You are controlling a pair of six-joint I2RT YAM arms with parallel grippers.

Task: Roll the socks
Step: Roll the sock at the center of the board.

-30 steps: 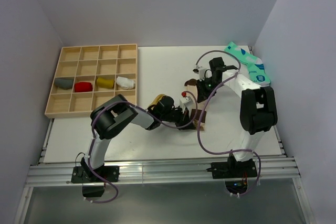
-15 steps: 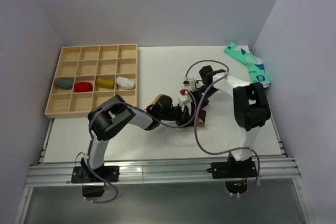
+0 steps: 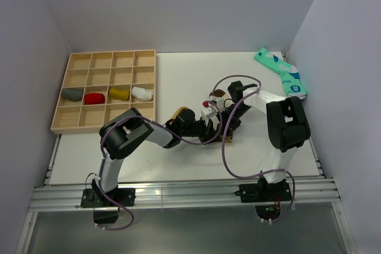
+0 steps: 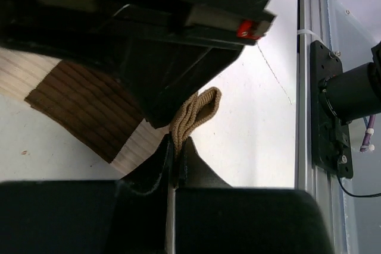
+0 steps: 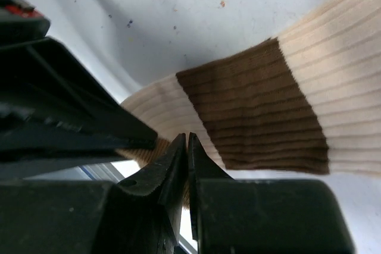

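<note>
Shows the left hand (image 4: 177, 144) pinched shut on the tan ribbed edge of the beige, brown-banded sock (image 4: 77, 104). Shows the right hand (image 5: 187, 141) closed tight, tips at that sock's edge, grip unclear. Places the sock mid-bench (image 3: 178, 75), toward the near side.

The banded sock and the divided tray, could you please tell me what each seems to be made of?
Banded sock: soft knitted fabric, matte, shown by fine ribs through its cream and brown bands; fibre unclear. Divided tray: seemingly pale bare wood, going by its light tan colour and thin flat walls.
</note>
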